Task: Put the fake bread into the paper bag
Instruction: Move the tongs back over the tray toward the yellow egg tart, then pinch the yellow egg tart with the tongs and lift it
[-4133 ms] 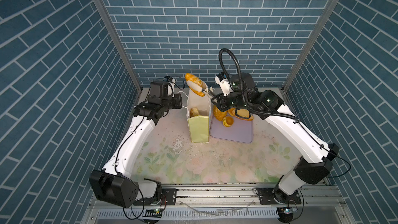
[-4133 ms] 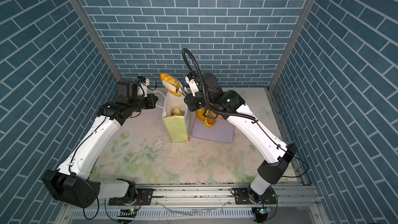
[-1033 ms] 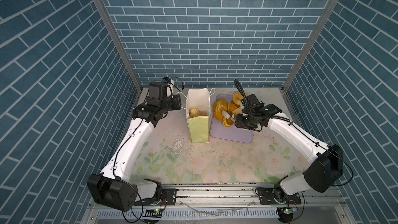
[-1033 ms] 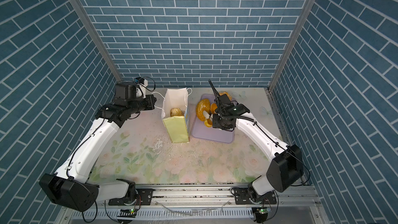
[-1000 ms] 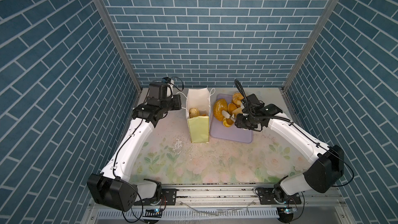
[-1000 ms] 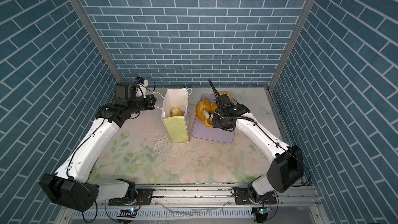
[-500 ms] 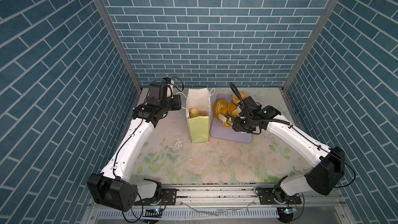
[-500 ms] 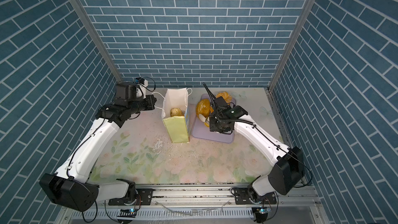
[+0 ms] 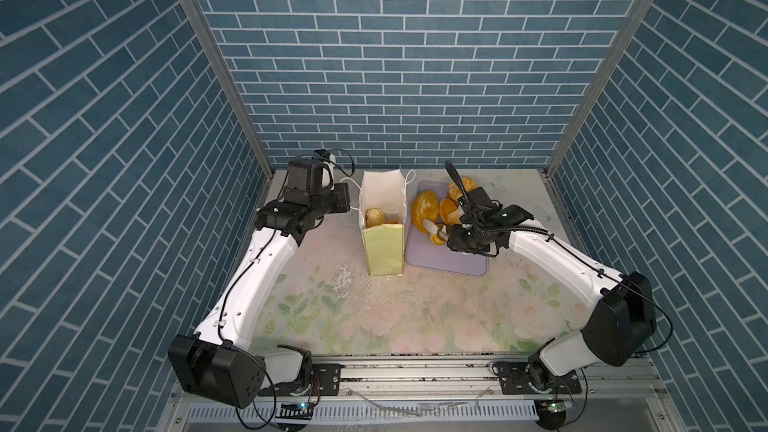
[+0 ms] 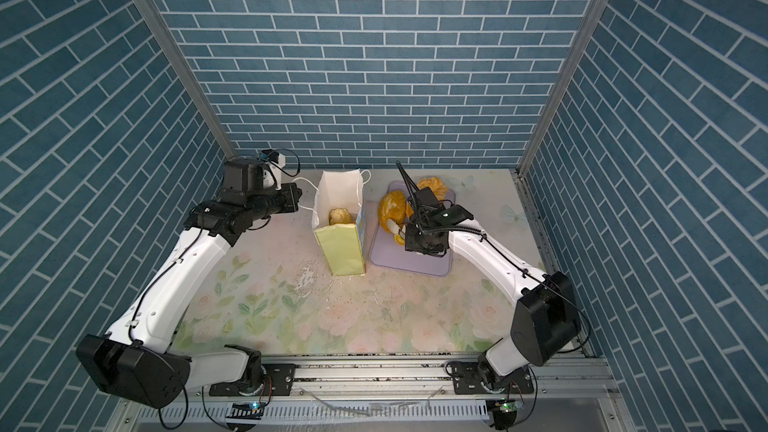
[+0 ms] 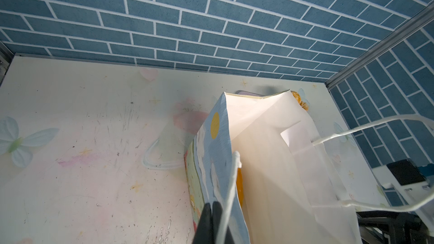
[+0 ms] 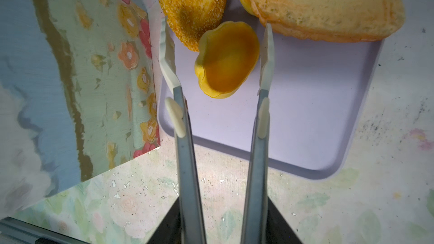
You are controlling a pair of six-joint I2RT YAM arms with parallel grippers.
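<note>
In both top views the paper bag (image 9: 383,251) stands upright and open between your two arms. A pale bun (image 9: 374,216) and an orange-brown piece already lie at its bottom, while the rest of the fake bread (image 9: 426,206) is heaped at the far end of the lavender tray (image 9: 449,263), just beside the bag. Your right gripper (image 9: 436,231) sits low over the near edge of that heap. In the left wrist view your left gripper (image 11: 211,219) is pinched tight at the bag's near rim, and the white cord handle (image 11: 231,191) runs down into it, so you appear to be steadying the bag with its mouth open. The white inside looks unobstructed. In the right wrist view the long jaws stand moderately apart on either side of a small cup-shaped tart (image 12: 226,59), with a gap on each side, so nothing is gripped. The seeded loaf (image 12: 195,8) seems to touch the tart's far edge, and a pale turnover (image 12: 328,5) lies just beside one tip. You are, I judge, at the pick of the next piece, with most of the bread not yet bagged. The next move calls for closing evenly on the tart without snagging the turnover, then lifting clear above the bag's rim before you cross to it.
</note>
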